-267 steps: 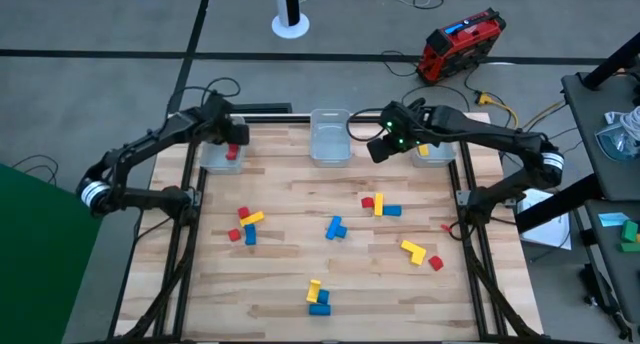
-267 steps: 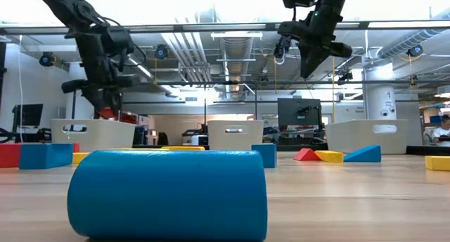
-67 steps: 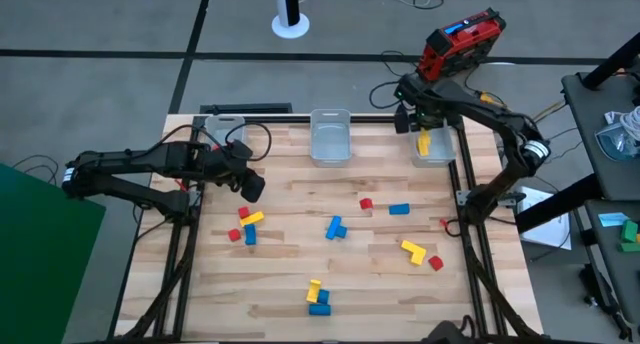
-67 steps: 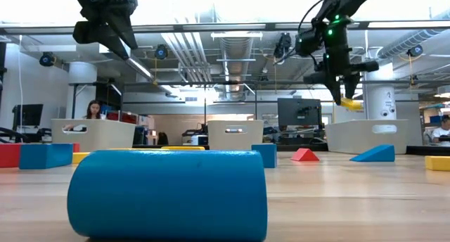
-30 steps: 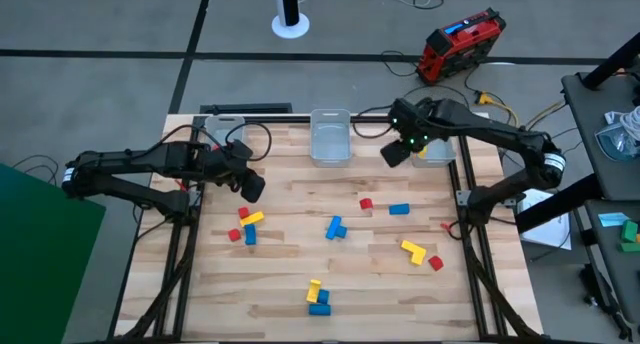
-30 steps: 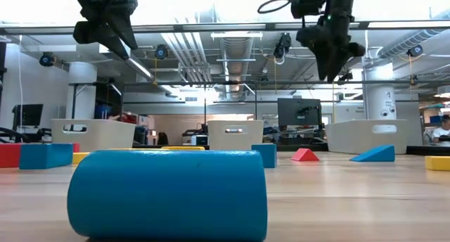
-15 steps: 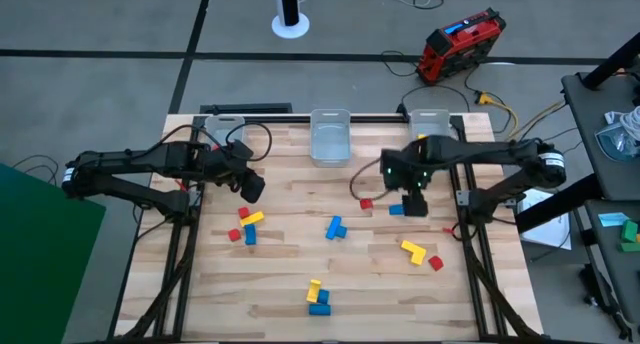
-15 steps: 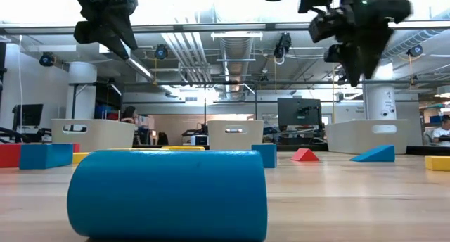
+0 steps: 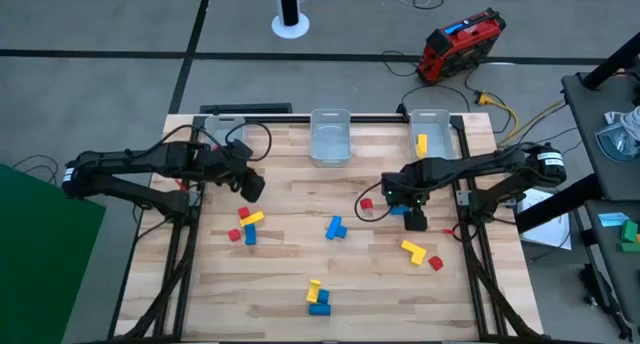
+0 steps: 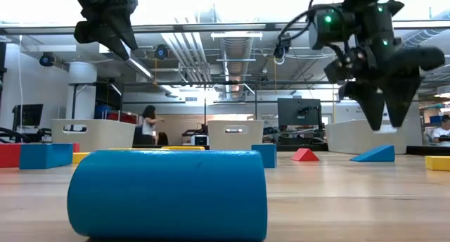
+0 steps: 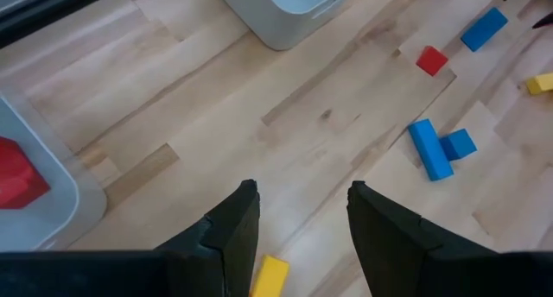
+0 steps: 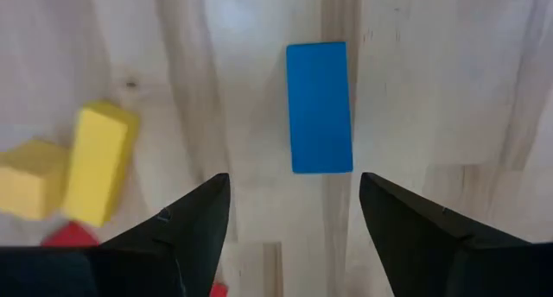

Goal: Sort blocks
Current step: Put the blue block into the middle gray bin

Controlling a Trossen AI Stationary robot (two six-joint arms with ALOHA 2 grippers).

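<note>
The right pincer [image 12: 292, 212] hangs wide open and empty directly above the flat blue rectangular block [image 12: 319, 107] on the wooden surface [image 9: 300, 264]. The left pincer [image 11: 296, 219], parted and empty, waits above the surface near a yellow block [image 11: 270, 274].

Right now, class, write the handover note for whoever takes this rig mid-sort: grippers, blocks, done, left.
Right gripper: open, empty, poised above the blue bar block on the wooden table.
Left gripper: open, empty, hovering near the table's left side.
Done: a yellow block lies in the right clear plastic bin; a red block in the left bin.
Left: about a dozen red, blue and yellow blocks remain on the table; middle bin looks empty.
</note>
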